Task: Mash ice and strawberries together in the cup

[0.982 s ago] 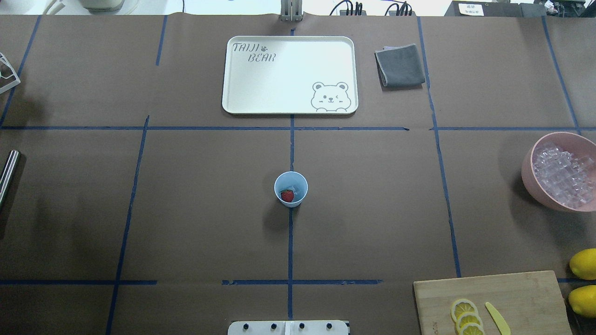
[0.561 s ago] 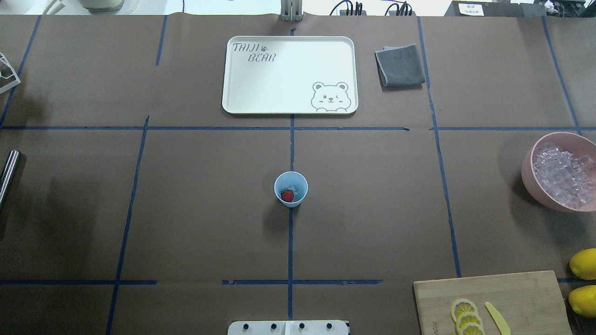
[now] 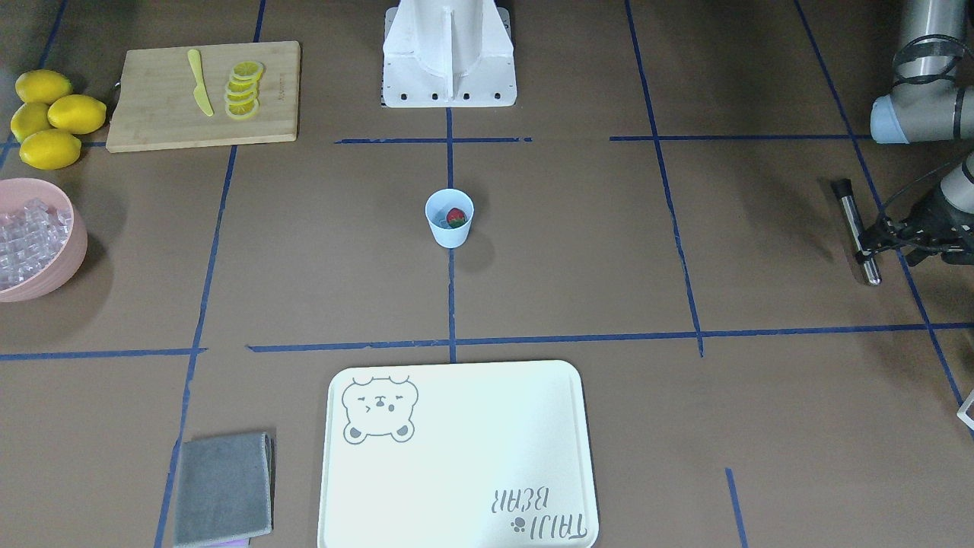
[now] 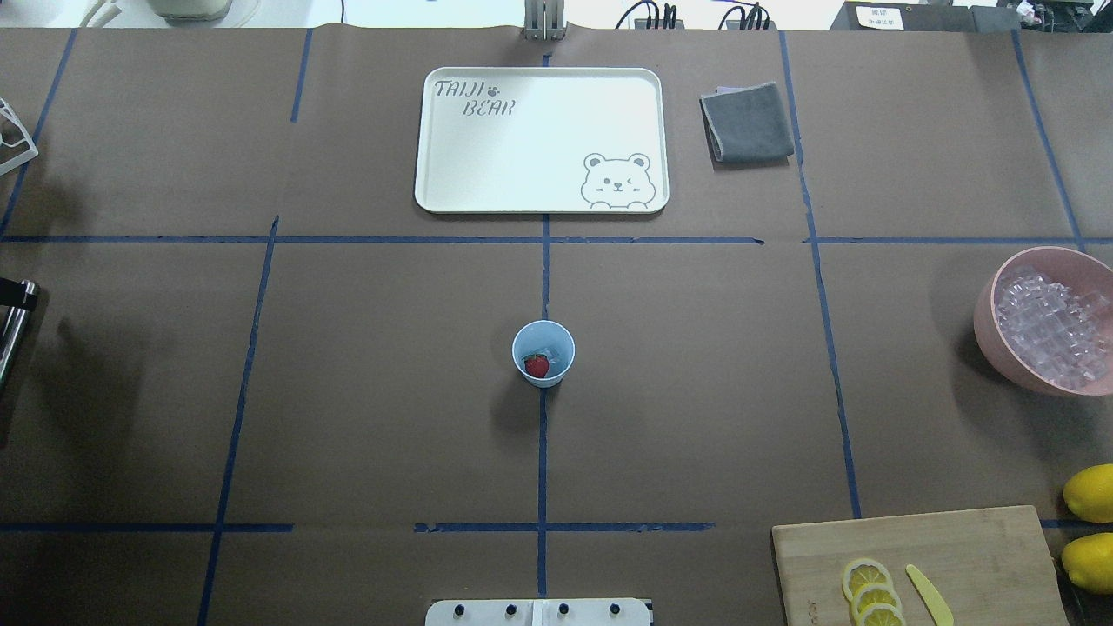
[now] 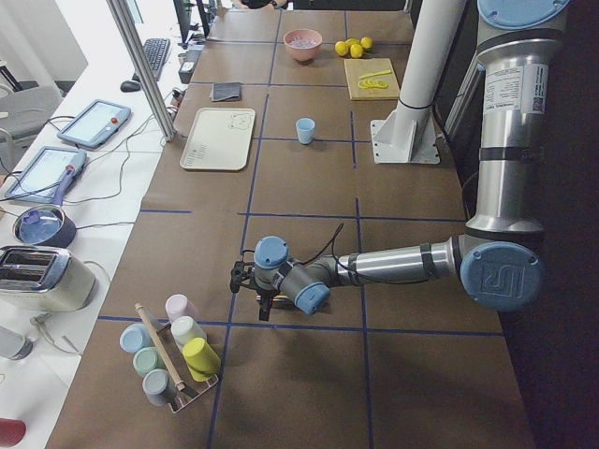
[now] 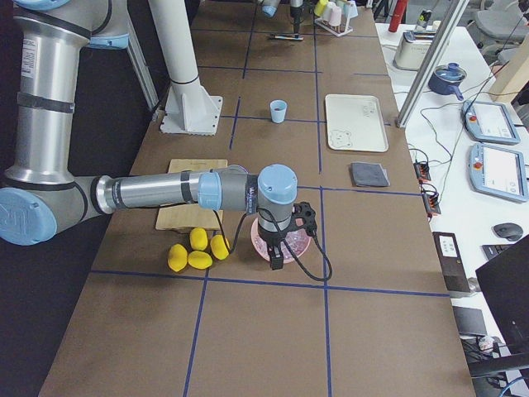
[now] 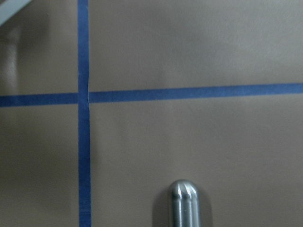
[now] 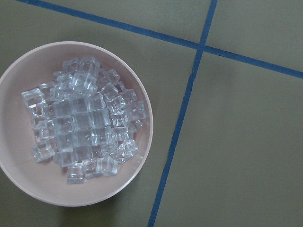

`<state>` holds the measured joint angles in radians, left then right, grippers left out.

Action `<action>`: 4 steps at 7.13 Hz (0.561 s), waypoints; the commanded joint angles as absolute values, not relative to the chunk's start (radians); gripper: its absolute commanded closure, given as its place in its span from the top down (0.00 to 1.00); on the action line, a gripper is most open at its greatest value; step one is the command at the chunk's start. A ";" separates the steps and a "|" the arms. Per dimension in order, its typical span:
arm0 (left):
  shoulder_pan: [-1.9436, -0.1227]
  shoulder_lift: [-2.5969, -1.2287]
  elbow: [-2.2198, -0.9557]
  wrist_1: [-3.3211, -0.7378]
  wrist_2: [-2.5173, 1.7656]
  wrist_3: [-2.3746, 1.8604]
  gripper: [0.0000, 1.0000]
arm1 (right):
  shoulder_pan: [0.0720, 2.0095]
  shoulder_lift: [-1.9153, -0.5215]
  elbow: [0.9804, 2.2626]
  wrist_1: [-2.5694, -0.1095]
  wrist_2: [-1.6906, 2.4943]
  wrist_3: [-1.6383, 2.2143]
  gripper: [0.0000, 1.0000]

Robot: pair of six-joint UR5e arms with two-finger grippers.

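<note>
The pale-blue cup (image 4: 543, 341) stands at the table's middle, also in the front view (image 3: 449, 228). Inside it lie a red strawberry (image 4: 536, 366) and a clear piece of ice (image 4: 546, 355). More ice (image 8: 80, 123) fills the pink bowl (image 4: 985, 323) at the right edge. My left gripper (image 3: 867, 247) is low over a steel rod (image 3: 851, 209) lying on the table's left side, with its jaws on either side of the rod and open. The rod's rounded tip (image 7: 183, 203) shows in the left wrist view. My right gripper (image 6: 277, 263) hangs above the pink bowl; it is open.
A cream bear tray (image 4: 539, 139) and a grey cloth (image 4: 748, 122) lie at the far side. A wooden board (image 4: 956, 548) with lemon slices (image 4: 869, 591) and a yellow knife (image 4: 929, 593) is near right, beside whole lemons (image 4: 1091, 494). A cup rack (image 5: 173, 360) stands far left.
A black part of my left gripper has come into the overhead view at the left edge, over the far end of the steel rod. The cup and its contents have not moved.
</note>
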<state>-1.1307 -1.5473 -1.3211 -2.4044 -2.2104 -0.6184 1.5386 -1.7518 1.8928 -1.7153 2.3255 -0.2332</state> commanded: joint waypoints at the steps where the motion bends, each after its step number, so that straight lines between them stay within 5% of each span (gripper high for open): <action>1: -1.102 -1.551 -1.313 -2.413 -2.209 -0.621 1.00 | 1.539 -1.752 1.891 -1.717 2.326 -0.233 1.00; 2: -1.100 -1.551 -1.316 -2.413 -2.209 -0.624 0.90 | 1.539 -1.752 1.890 -1.717 2.326 -0.235 1.00; 3: -1.100 -1.552 -1.318 -2.413 -2.209 -0.623 0.33 | 1.539 -1.753 1.890 -1.717 2.326 -0.235 1.00; 4: -1.100 -1.552 -1.319 -2.413 -2.209 -0.617 0.07 | 1.539 -1.752 1.888 -1.717 2.326 -0.235 1.00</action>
<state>-1.1008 -1.5516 -1.3174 -2.4128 -2.2090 -0.6212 1.5386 -1.7524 1.8896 -1.7165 2.3255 -0.2345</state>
